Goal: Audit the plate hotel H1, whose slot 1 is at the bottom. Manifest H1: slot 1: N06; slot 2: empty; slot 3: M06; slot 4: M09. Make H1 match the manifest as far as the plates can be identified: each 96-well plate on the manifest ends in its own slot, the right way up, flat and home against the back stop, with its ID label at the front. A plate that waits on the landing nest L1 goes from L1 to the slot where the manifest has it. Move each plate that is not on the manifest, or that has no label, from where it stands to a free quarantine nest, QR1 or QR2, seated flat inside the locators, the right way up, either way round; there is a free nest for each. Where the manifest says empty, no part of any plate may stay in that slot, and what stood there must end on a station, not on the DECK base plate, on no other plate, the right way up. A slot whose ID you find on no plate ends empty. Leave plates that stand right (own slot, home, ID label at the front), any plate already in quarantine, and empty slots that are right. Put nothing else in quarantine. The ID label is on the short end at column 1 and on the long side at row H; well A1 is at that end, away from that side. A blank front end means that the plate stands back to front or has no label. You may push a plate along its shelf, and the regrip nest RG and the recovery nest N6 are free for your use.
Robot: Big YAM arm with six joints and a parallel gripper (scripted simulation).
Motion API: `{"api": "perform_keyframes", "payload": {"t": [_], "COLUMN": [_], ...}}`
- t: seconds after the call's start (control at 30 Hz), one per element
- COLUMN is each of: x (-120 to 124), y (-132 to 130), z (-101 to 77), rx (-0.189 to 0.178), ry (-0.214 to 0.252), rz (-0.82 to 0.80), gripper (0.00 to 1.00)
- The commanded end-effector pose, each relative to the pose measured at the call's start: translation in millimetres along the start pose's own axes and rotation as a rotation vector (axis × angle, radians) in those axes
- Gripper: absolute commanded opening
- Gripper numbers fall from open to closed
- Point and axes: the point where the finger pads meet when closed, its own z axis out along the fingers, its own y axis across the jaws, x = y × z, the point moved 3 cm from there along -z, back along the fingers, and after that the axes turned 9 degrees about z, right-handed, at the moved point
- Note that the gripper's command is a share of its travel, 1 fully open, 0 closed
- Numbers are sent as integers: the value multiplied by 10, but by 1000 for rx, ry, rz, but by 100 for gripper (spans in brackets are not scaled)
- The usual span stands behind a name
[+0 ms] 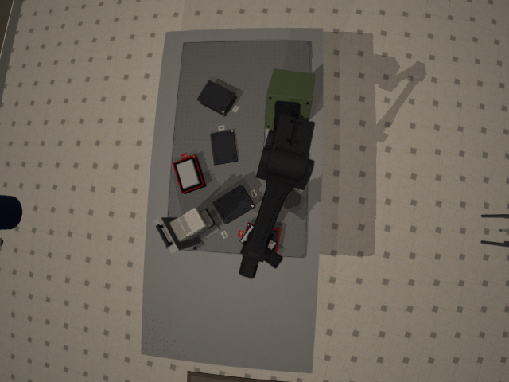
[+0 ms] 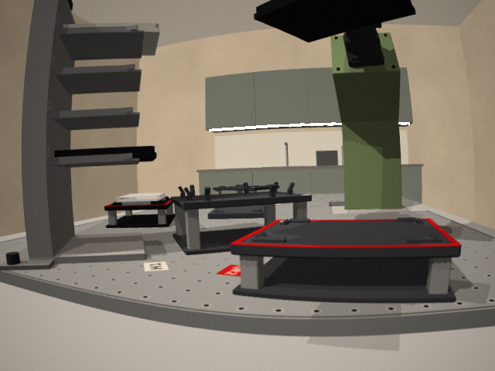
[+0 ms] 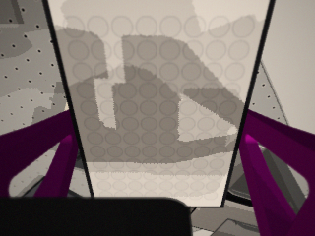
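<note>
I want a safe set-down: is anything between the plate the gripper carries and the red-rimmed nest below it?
Nothing visible. The plate hangs in the gripper high above the red-rimmed nest, whose top shows only its own corner locators. Only open air lies between them.

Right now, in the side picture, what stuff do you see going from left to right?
The tall plate hotel → the far red-edged nest with a white plate on it → the dark nest with pegs → the near red-edged nest, with the green pedestal behind it.
</note>
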Motion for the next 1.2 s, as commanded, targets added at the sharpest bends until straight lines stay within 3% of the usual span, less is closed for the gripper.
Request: {"api": "perform_keyframes", "payload": {"t": [0.0, 0.5, 0.67, 0.87, 1.07, 1.17], "x": [-124, -122, -154, -182, -60, -58], "y": [-212, -209, -236, -216, -32, -27], "z": [-95, -92, -64, 109, 366, 446], "rx": [34, 35, 51, 46, 6, 6], "ry": [-15, -9, -17, -24, -11, -11], "rz": [-134, -437, -452, -457, -444, -437], "gripper": [86, 86, 86, 86, 86, 86]}}
